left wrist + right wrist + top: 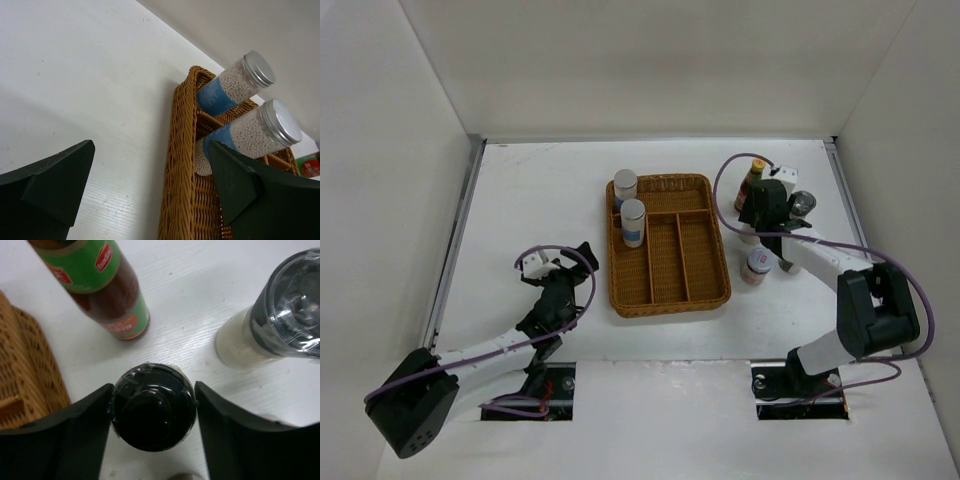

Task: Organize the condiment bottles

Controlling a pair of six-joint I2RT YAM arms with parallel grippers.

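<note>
— Over on the far right of the tabletop (540, 190), hugging the black-capped bottle (152, 407) with the right fingers (75, 440). Why there?
— Probably to lift it into the wicker tray (670, 308). Partly closed, right up beside the cap on both sides. Cannot tell if squeezing yet.
— And the left fingers (50, 185)?
— Wide open, holding nothing. Hanging near the left side of the tray, out of the way.
— Anything tidy in the tray already?
— Only two white bottles with blue labels (633, 222), one standing up in the back compartment, one in the left long slot. Lots of room in the long slots.
— Anything in the way?
— Yes. Close on the far side, a slim red bottle with a yellow cap (751, 182). Just to the right, a grey-lidded shaker (802, 204). Nearer, a red-white-lidded jar (755, 265). Best to go straight up first, so as not to knock them over.
</note>
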